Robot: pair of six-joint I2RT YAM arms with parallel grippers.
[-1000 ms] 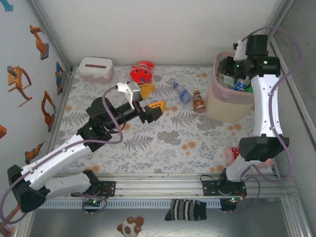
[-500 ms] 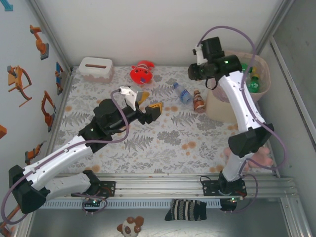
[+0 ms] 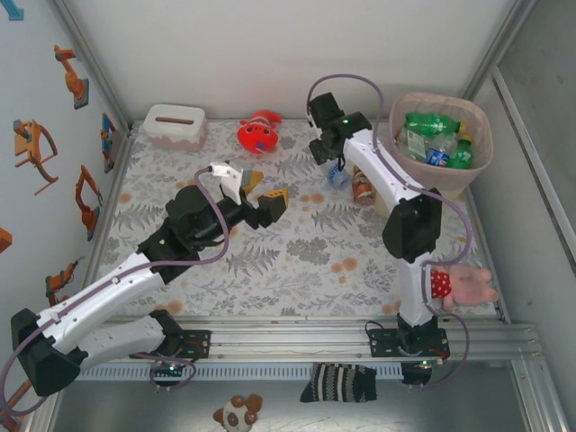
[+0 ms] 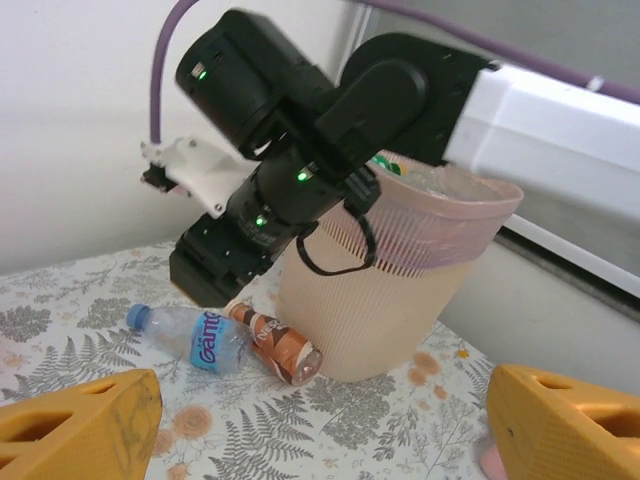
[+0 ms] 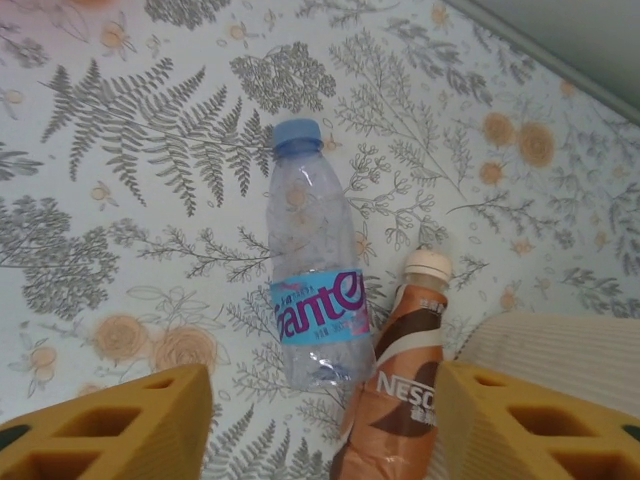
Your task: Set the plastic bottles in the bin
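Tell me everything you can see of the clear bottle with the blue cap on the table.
The clear bottle is thin, see-through plastic and looks empty. It has a light blue screw cap and a blue label band with white and purple lettering. It lies on its side on the floral table cover, cap pointing away from the bin. Near its base it seems to touch the brown bottle lying alongside. Nothing grips it.

Bright, even white light is reaching the table (image 3: 297, 261) from above, casting soft, faint shadows beneath both arms. In the left wrist view, the near yellow fingers (image 4: 80, 425) are rendering slightly soft. In the right wrist view, the clear bottle (image 5: 312, 290) is rendering sharp.
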